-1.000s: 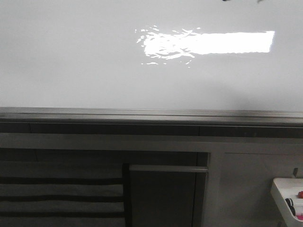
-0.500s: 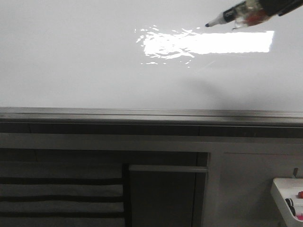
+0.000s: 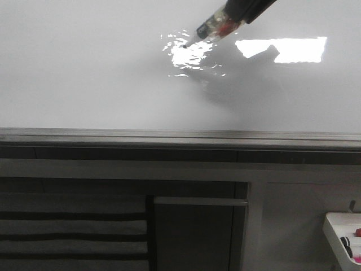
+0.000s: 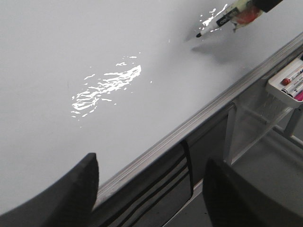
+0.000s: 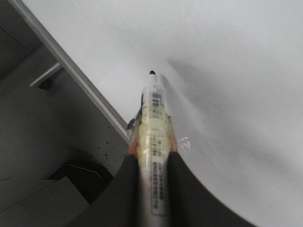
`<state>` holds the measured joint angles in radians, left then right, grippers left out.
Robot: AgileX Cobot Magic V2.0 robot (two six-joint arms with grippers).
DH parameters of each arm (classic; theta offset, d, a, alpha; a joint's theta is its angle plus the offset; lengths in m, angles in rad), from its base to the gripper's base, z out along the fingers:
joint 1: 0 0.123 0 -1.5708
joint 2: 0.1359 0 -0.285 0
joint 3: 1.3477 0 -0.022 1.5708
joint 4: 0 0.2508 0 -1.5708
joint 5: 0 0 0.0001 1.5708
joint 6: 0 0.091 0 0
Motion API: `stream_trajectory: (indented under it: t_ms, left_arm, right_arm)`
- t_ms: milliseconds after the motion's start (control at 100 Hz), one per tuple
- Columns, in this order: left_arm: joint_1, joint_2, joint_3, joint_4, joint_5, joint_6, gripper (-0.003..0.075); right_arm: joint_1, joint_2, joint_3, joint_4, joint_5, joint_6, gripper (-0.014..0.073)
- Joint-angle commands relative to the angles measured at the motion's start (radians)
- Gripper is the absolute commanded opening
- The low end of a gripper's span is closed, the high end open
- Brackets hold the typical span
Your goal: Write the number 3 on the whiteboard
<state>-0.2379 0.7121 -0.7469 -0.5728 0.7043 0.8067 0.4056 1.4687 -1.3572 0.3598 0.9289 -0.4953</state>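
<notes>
The whiteboard [image 3: 84, 73] fills the upper front view, glossy white with a bright reflection and a grey edge rail [image 3: 169, 135]. No number 3 shows on it. My right gripper [image 5: 152, 163] is shut on a black-tipped marker [image 5: 153, 127], which also shows in the front view [image 3: 211, 27] and in the left wrist view [image 4: 222, 18]. Its tip sits at or just above the board near the reflection. My left gripper [image 4: 150, 189] is open and empty, held off the board near its lower rail [image 4: 189, 127].
A white tray with red and pink markers [image 3: 345, 234] hangs at the lower right and also shows in the left wrist view [image 4: 289, 85]. Cabinet panels and a grey handle bar [image 3: 200, 201] lie below the board.
My right gripper has brought the marker in from the upper right, down and leftward across the board. Its tip now sits at the left end of the reflection.
</notes>
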Motion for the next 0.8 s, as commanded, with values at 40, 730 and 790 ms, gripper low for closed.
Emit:
stream_trajectory:
  t_ms: [40,730,790]
  left_arm:
    - [0.002,-0.003,-0.024,-0.037,-0.062,-0.01,0.043]
    - [0.002,-0.003,-0.024,-0.019,-0.076,-0.01,0.043]
    - [0.002,-0.003,-0.024,-0.013,-0.076,-0.01,0.043]
  right_arm:
    - [-0.002,-0.002,-0.043,0.001,-0.084,-0.012,-0.0053]
    - [-0.02,-0.038,0.076,-0.151,-0.091,0.104,-0.0053]
    - [-0.046,-0.06,0.105,-0.151,-0.023,0.104,-0.0053]
